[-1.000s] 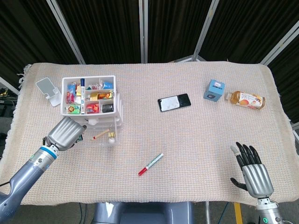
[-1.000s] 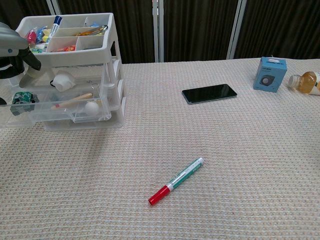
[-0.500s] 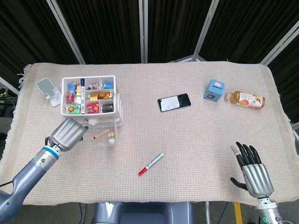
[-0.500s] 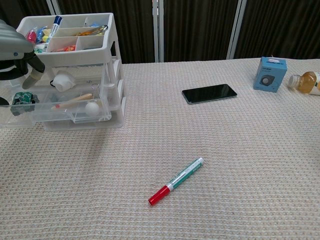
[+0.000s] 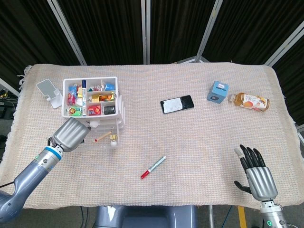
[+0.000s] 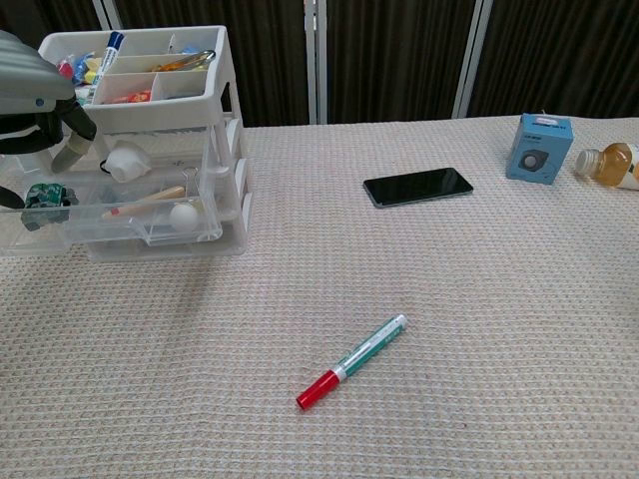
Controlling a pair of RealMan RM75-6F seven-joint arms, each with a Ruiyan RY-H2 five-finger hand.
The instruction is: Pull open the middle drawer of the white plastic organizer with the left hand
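Left hand at the drawer front of the white plastic organizer

Head view: the left hand [image 5: 70,134], fingers curled, touches the white plastic three-tier organizer [image 5: 95,107] on the beige woven table [image 5: 190,137]; the right hand [image 5: 259,175] rests spread, well apart. Chest view: the clear middle drawer [image 6: 120,215] sticks out beneath the hand; whether the fingers grip it cannot be told. Dark curtains behind.

Looks like a lab test station, probably: dark folding screens [image 5: 109,28] behind, a cloth-covered table [image 5: 199,142] with odd props scattered on it.

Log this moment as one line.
left hand at organizer drawer front, grip unclear | drawer out | right hand open, idle
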